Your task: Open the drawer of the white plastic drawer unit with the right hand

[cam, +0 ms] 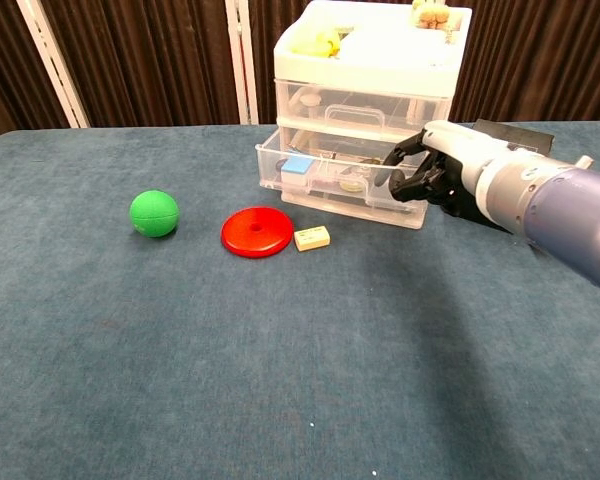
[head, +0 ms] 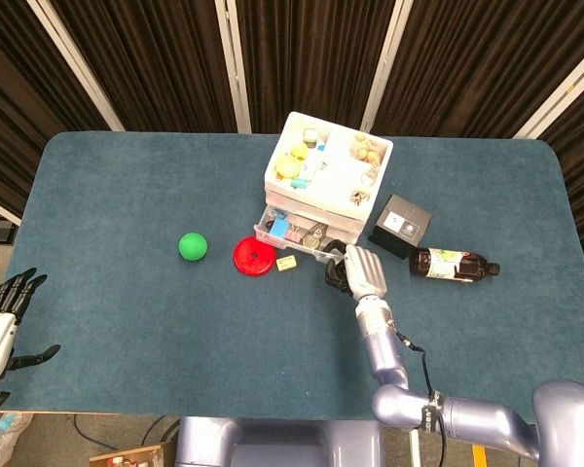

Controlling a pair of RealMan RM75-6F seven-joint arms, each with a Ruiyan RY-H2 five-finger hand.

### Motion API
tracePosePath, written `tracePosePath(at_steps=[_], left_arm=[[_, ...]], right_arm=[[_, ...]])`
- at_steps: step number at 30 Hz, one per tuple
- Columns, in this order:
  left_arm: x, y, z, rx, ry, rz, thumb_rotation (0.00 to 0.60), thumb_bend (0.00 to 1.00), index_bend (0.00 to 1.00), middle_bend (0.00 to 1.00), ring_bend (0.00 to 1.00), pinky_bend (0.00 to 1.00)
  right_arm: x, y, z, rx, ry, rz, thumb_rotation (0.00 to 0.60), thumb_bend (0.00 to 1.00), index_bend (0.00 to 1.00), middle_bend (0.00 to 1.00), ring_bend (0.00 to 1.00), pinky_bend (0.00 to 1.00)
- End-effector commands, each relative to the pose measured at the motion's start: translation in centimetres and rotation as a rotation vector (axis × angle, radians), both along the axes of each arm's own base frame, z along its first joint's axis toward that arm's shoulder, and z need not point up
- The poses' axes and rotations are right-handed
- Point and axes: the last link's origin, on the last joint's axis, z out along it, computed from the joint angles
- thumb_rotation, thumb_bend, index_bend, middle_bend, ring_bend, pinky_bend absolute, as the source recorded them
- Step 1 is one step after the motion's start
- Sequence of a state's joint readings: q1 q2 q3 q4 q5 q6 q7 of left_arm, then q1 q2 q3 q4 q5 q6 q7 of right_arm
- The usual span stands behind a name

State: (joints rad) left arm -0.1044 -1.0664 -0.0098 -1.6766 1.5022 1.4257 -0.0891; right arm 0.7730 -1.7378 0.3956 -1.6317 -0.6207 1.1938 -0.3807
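Note:
The white plastic drawer unit [head: 326,170] [cam: 365,75] stands at the back middle of the table, with small items on its lid. Its middle drawer [head: 290,236] [cam: 325,182] is pulled out part way toward me and shows small items inside. My right hand [head: 356,271] [cam: 432,173] is at the drawer's right front corner, fingers curled around the front edge. My left hand [head: 0,321] hangs off the table's near left corner with its fingers spread and nothing in it; it appears only in the head view.
A red disc [head: 254,256] [cam: 256,232] and a small beige block [head: 286,263] [cam: 312,237] lie just in front of the drawer. A green ball [head: 193,246] [cam: 154,213] sits further left. A black box [head: 400,225] and a brown bottle [head: 453,264] lie right of the unit.

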Motion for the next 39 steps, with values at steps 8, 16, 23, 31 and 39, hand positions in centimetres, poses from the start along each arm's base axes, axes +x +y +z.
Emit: tracePosePath(at_steps=[8,16,23,31,39], left_arm=[[0.1,-0.1,-0.1,-0.004,-0.001,-0.001,0.6,0.06,0.08,0.0,0.0,0.08],[0.1,-0.1,-0.2,-0.007,-0.001,0.0,0.6,0.07,0.08,0.0,0.0,0.08],[0.1,-0.1,-0.2,-0.005,-0.001,0.0,0.6,0.07,0.08,0.0,0.0,0.08],[0.1,-0.1,-0.1,-0.005,-0.006,0.003,0.6,0.07,0.08,0.0,0.0,0.08],[0.0,-0.1,-0.1,-0.004,-0.005,0.005,0.6,0.07,0.08,0.0,0.0,0.08]], right_arm=[[-0.7,2.3,0.4,0.044,-0.019,-0.011,0.6,0.72,0.5,0.86,0.84,0.82],[-1.0,3.8,0.2,0.074,-0.051,-0.017,0.6,0.72,0.48,0.86,0.84,0.82],[-0.3,4.6,0.0,0.097,-0.078,-0.011,0.6,0.72,0.46,0.86,0.83,0.82],[-0.9,5.2,-0.1,0.135,-0.023,0.006,0.6,0.48,0.0,0.79,0.77,0.8],[-0.8,5.8,0.6,0.115,0.011,0.043,0.6,0.37,0.0,0.79,0.77,0.8]])
